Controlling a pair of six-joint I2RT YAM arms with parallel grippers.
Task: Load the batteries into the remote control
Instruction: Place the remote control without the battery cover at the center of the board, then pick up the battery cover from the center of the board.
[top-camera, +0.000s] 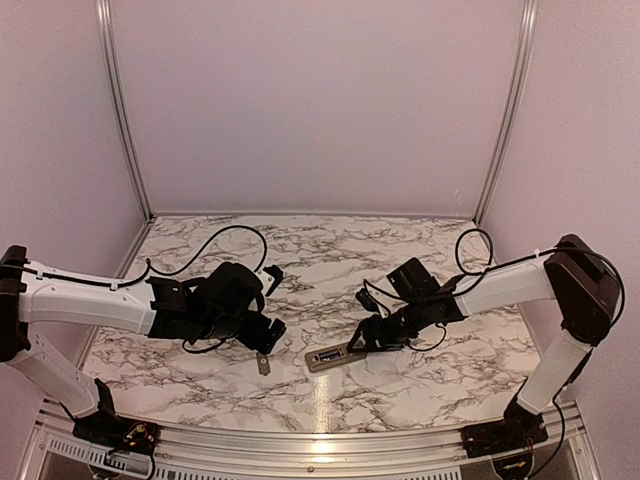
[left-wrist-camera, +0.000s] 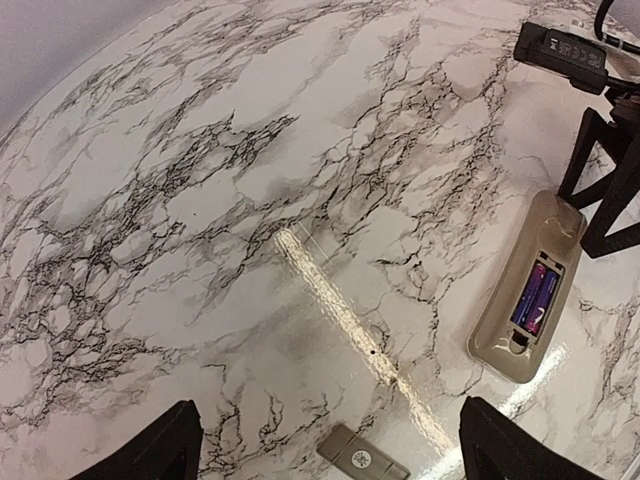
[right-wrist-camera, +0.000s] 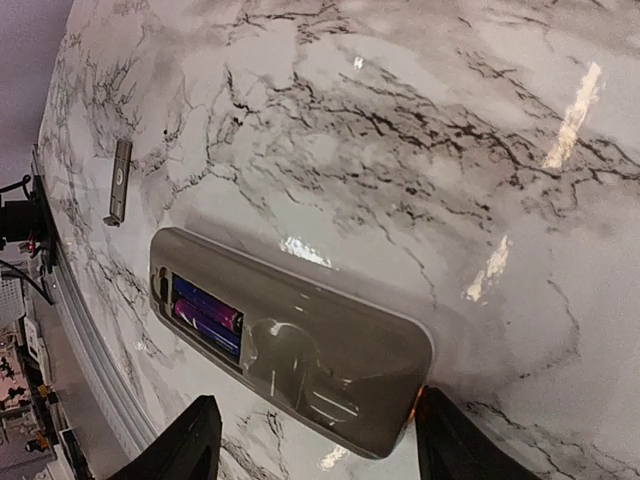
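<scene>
- We see the remote (right-wrist-camera: 330, 365) lying back-up on the worktop (top-camera: 300, 260), near the middle of the near edge, with its long side angled towards the near left corner.
- Its bay (left-wrist-camera: 537, 297) is uncovered and holds two purple batteries (right-wrist-camera: 205, 315) side by side. They look seated, though we cannot read their polarity.
- The cover (left-wrist-camera: 362, 458) lies flat on the worktop, apart from the remote and to its left, also close to the near edge.
- The left tool (left-wrist-camera: 330, 412) hangs with its fingers spread wide and nothing between them. The cover lies just below that gap.
- The right tool (right-wrist-camera: 318, 400) is open too. Its fingers stand either side of the remote's end opposite the bay. We cannot tell whether the one by the corner touches the casing, and we judge it is not clamping.
- Risk: if that finger is touching, lifting away could drag or turn the remote, shifting the bay out of line for the cover.
- Risk: the cover is thin and flat on a glossy surface, so we expect the fingers may slide over it or skate it towards the near edge.
- Risk: with the bay uncovered, a knock or tilt to the remote could spring a battery loose.
- Risk: pressing the cover on with the remote unsteadied could push the remote along the worktop, so we judge the right tool should brace it.
</scene>
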